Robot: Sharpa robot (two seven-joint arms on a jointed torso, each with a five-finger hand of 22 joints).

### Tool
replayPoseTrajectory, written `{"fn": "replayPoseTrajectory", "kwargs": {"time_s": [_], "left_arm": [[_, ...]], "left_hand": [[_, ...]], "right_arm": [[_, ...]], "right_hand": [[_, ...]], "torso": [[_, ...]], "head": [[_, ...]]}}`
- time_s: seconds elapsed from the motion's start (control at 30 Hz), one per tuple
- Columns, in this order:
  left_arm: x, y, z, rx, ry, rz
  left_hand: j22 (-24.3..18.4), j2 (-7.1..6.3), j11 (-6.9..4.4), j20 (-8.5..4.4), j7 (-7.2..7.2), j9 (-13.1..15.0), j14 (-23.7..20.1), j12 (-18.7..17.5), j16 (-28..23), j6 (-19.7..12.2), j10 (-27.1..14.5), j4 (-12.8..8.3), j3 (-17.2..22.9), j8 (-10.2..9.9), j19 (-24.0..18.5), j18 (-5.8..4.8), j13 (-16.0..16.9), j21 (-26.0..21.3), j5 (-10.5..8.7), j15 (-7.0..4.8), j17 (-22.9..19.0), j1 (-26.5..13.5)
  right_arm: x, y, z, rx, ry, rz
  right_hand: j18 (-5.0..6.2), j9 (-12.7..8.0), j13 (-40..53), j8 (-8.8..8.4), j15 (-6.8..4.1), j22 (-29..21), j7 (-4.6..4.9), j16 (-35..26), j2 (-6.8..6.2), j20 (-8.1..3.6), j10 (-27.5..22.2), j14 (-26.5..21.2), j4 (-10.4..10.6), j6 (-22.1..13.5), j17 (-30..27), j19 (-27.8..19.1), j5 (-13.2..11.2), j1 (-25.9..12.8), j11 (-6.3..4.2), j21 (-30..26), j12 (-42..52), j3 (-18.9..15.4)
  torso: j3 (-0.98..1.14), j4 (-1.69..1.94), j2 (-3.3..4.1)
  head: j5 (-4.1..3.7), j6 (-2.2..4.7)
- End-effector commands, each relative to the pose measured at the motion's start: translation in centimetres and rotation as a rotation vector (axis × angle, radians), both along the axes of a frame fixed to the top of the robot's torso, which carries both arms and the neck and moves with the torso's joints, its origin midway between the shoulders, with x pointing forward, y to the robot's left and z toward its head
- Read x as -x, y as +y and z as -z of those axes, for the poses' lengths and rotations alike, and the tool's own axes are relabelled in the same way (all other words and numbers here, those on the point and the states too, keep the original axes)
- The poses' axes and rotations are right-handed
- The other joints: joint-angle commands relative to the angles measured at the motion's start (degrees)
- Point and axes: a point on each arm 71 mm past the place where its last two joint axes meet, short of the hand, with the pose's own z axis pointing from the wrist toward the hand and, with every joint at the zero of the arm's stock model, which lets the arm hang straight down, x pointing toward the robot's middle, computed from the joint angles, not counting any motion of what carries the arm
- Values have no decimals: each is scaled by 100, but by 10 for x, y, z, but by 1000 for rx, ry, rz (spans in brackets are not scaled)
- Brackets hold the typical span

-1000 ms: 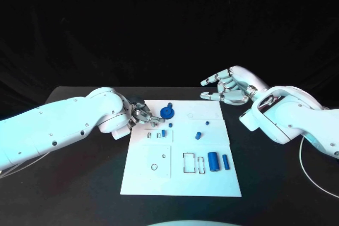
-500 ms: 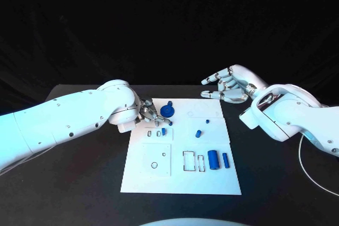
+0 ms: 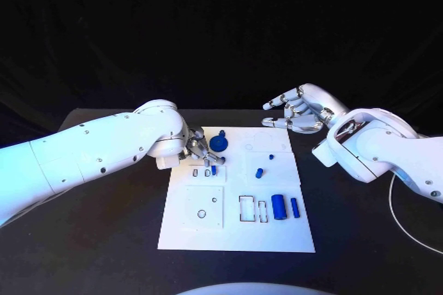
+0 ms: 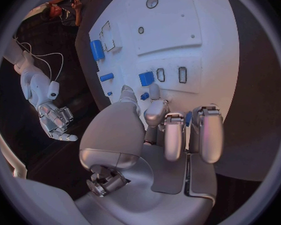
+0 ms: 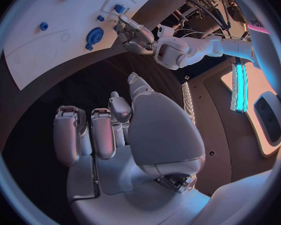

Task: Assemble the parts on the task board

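Observation:
The white task board (image 3: 194, 237) lies mid-table. My left hand (image 3: 200, 150) hangs over its far left part, fingers curled downward. In the left wrist view the thumb and a fingertip (image 4: 154, 93) stand either side of a small blue peg (image 4: 144, 96) on the board, with a gap around it. A round blue part (image 3: 219, 143) sits just beside the hand, and a blue block (image 3: 213, 171) stands in a slot just in front of it. Two blue cylinders (image 3: 278, 208) lie at the near right. My right hand (image 3: 297, 112) hovers with its fingers curled and nothing in them, beyond the board's far right corner.
Two more small blue parts (image 3: 259, 174) lie on the board's right half. Empty slot outlines (image 3: 248, 212) and a round hole (image 3: 202, 216) mark the near half. The black table (image 3: 83, 244) spreads on both sides. The right wrist view shows the left hand (image 5: 137, 36) over the board.
My left arm has swung in toward the board's far end, carrying the hand a little farther over the board, close to the small blue peg. The right hand has stayed put.

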Motion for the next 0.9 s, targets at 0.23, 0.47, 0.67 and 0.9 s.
{"fn": "replayPoseTrajectory", "kwargs": {"time_s": [0.23, 0.47, 0.67, 0.9], "left_arm": [[0, -2, 3, -89, 42, 12], [-2, -3, 5, -109, 61, 22], [-3, -5, 8, -114, 73, 24], [-3, -7, 9, -108, 77, 23]], "left_hand": [[896, 130, -25, -56, -5, 63, 602, 43, 17, -55, 52, -16, -41, 70, 338, -88, 33, 36, -19, -46, 1508, 60], [919, 196, -28, -59, -9, 117, 602, 58, 17, -72, 65, -39, -35, 104, 347, -93, 53, 48, -18, -49, 1508, 158], [921, 209, -29, -59, -9, 130, 602, 59, 17, -76, 66, -42, -34, 111, 348, -93, 55, 49, -18, -49, 1508, 177], [928, 242, -30, -60, -11, 157, 602, 65, 17, -84, 72, -51, -29, 128, 350, -94, 64, 52, -17, -50, 1508, 220]], "right_arm": [[0, 2, 2, 19, 8, -11], [0, 2, 2, 21, 12, -12], [0, 2, 3, 22, 14, -13], [-1, 3, 3, 24, 17, -14]], "right_hand": [[34, 3, -11, 4, -17, 9, -11, -30, 28, -3, -35, 332, -1, 32, 265, -37, 27, -26, -10, -28, -26, -46], [36, 3, -22, 3, -17, 0, -11, -34, 33, -4, -42, 331, 3, 31, 260, -43, 30, -30, -10, -32, -41, -48], [39, 3, -31, 2, -17, -14, -11, -43, 39, -4, -48, 328, 5, 32, 248, -51, 34, -32, -11, -39, -53, -48], [39, 3, -31, 2, -17, -14, -11, -43, 39, -4, -48, 328, 5, 32, 248, -51, 34, -32, -11, -39, -53, -48]], "torso": [[1, 7, -2], [1, 12, -1], [0, 1, 0], [3, 7, -1]], "head": [[0, -25], [7, -53], [11, -65], [8, -74]]}}
